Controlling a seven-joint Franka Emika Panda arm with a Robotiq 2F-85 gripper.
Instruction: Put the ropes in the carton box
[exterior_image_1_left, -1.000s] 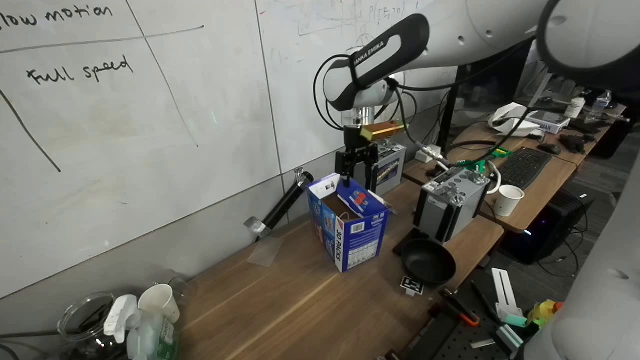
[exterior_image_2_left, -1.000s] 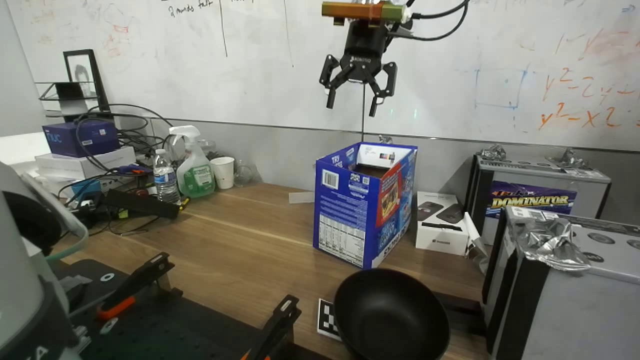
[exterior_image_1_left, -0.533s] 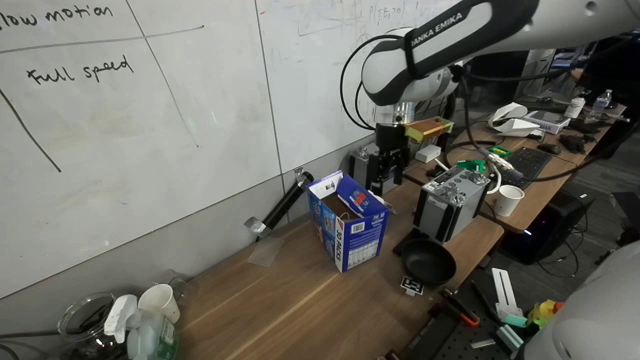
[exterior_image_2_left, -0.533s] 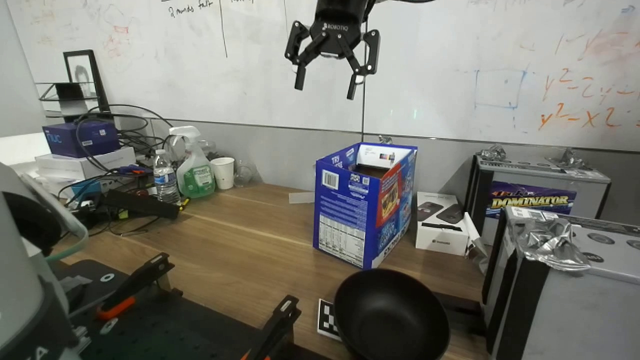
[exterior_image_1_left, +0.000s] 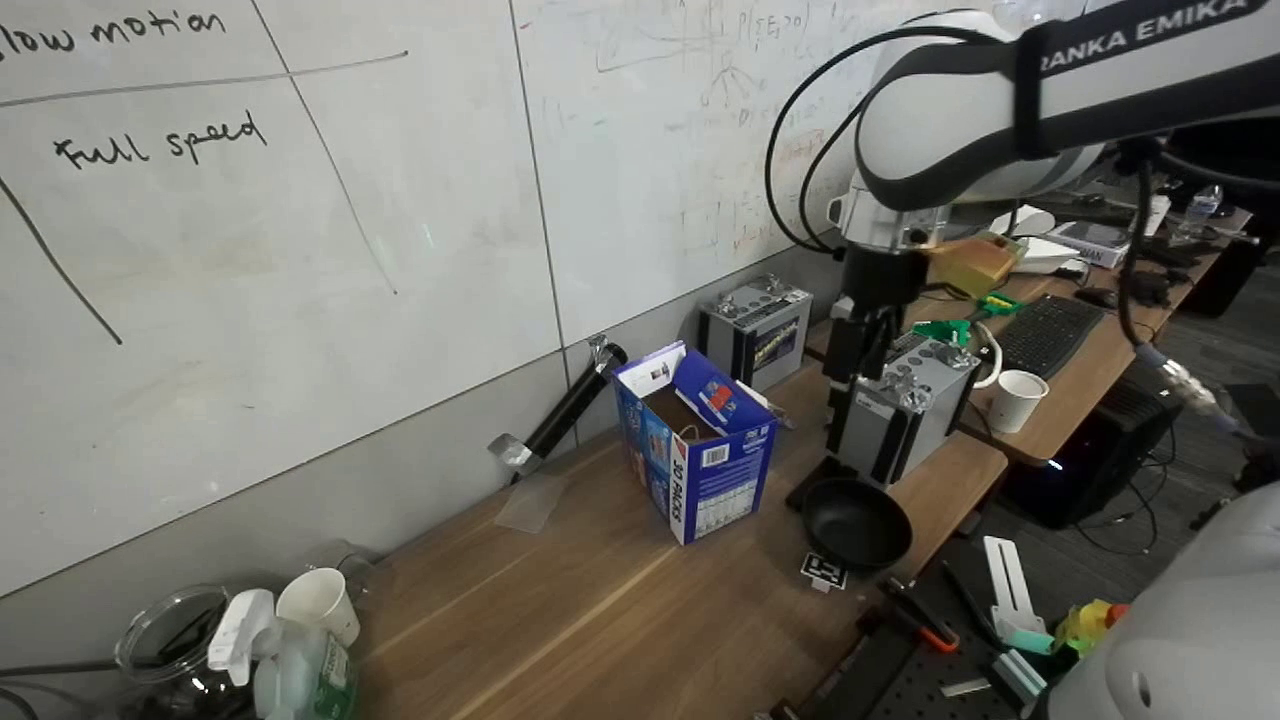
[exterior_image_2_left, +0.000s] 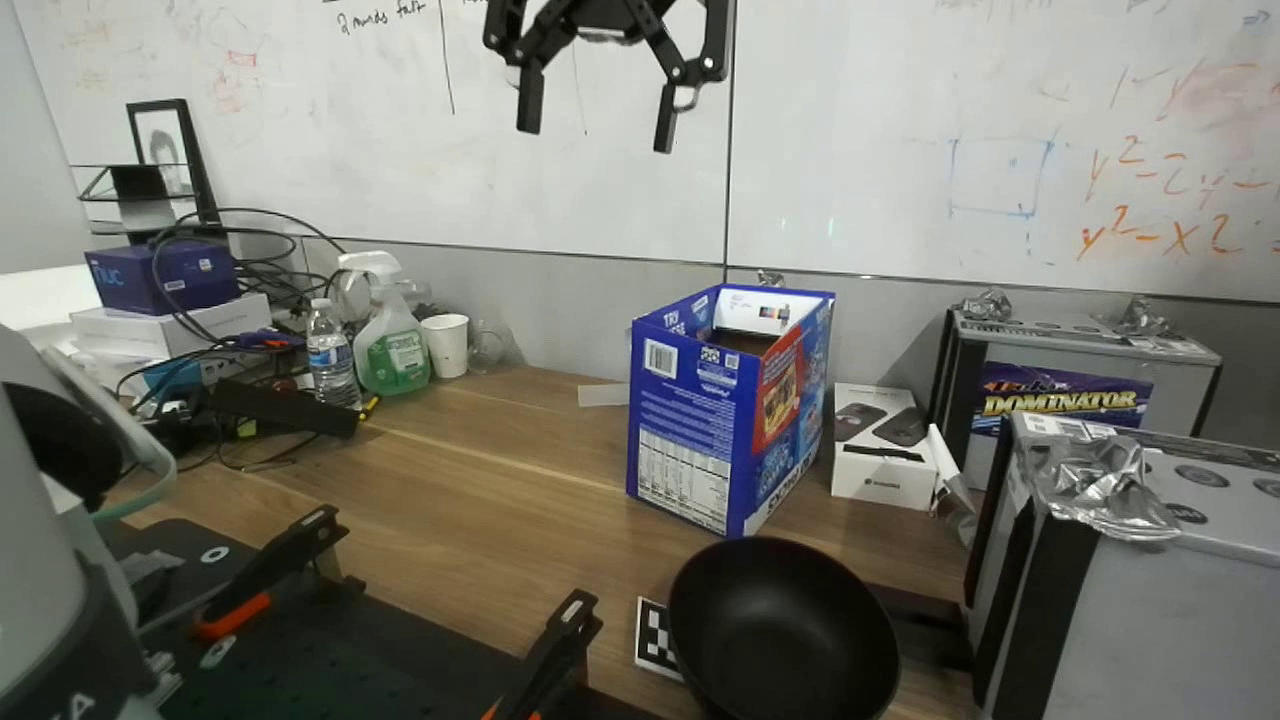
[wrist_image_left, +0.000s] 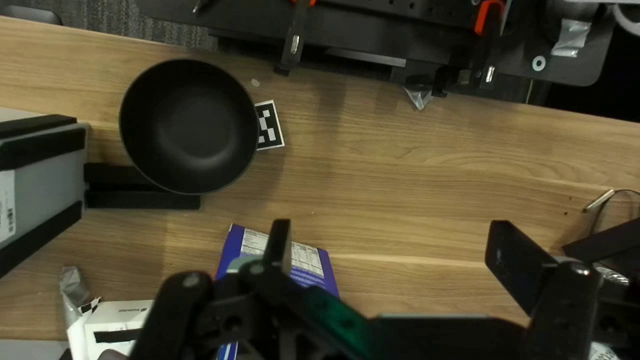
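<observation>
The carton box (exterior_image_1_left: 725, 480) is blue with an open top and stands upright on the wooden table; it also shows in an exterior view (exterior_image_2_left: 690, 420) and partly behind a finger in the wrist view (wrist_image_left: 310, 262). A thin pale loop (exterior_image_1_left: 690, 432), which looks like rope, shows inside the box opening. No rope shows on the table. My gripper (exterior_image_2_left: 597, 140) is open with nothing between its fingers, high above the table and apart from the box. Its two fingers are spread wide in the wrist view (wrist_image_left: 390, 230).
A black pan (exterior_image_2_left: 783, 625) sits in front of the box, beside a grey battery-like block (exterior_image_1_left: 900, 410). A white phone box (exterior_image_2_left: 885, 470) stands beside the carton. A spray bottle (exterior_image_2_left: 392, 330) and paper cup (exterior_image_2_left: 446, 345) stand at the back. Clamps (exterior_image_2_left: 555, 650) rise at the near edge.
My gripper has moved away from above the box, rightward in an exterior view and up-left and closer to the camera in an exterior view. It stays open. The box has not moved.
</observation>
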